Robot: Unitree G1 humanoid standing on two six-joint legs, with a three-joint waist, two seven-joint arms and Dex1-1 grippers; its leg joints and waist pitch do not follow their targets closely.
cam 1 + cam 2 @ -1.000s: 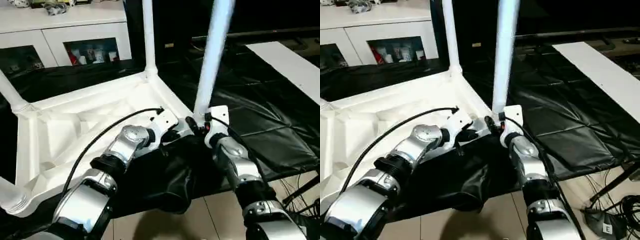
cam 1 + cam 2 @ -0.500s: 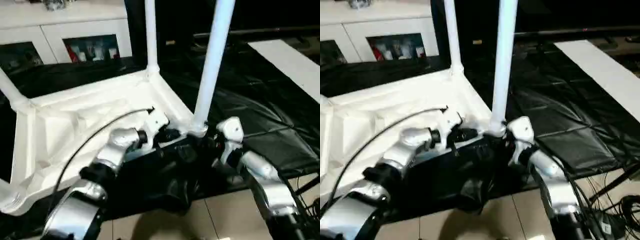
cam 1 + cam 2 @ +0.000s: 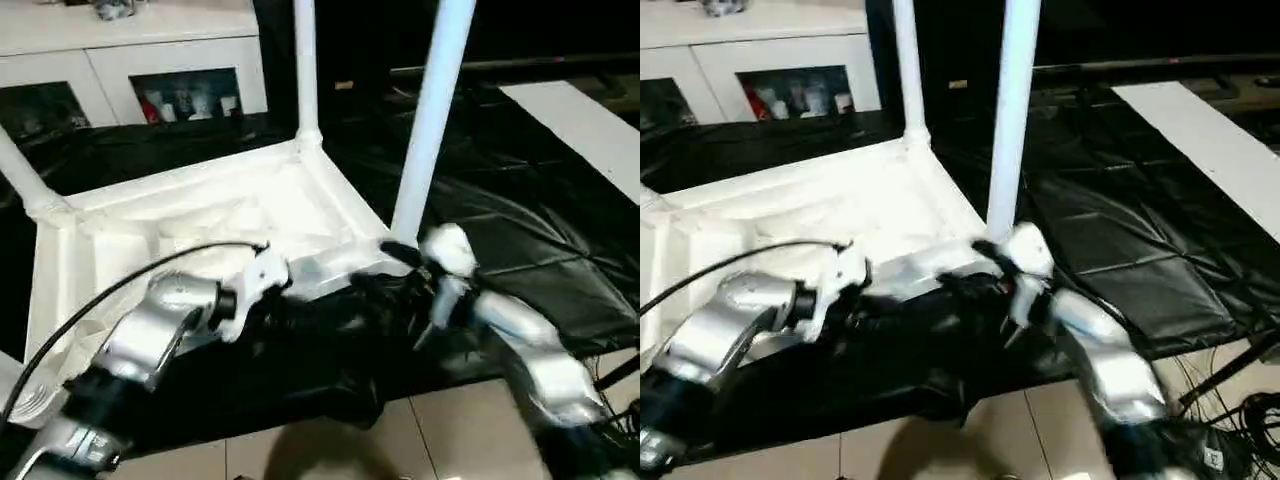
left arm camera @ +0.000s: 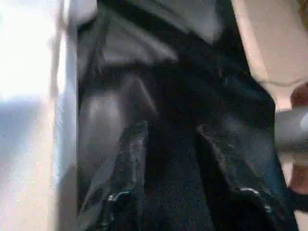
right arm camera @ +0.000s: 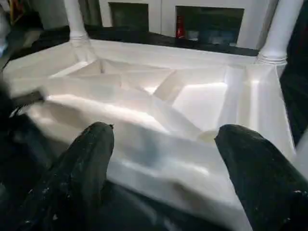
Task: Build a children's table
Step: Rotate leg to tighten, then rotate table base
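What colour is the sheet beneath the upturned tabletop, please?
The sheet is glossy black, clearest in the right eye view.

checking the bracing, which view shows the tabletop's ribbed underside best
The right wrist view: the tabletop's ribbed underside spreads wide between the right hand's open fingers, its diagonal ribs plain. The eye views show it from above, partly behind the forearms. The left wrist view catches just a bright edge.

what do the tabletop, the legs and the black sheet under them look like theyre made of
Tabletop: seemingly moulded white plastic with a smooth satin sheen; its upturned underside shows cast ribs and diagonal braces. Legs: likely the same white plastic, as smooth tapered tubes seated in round corner sockets. Black sheet: probably vinyl or faux leather, glossy, creased and seamed into panels.
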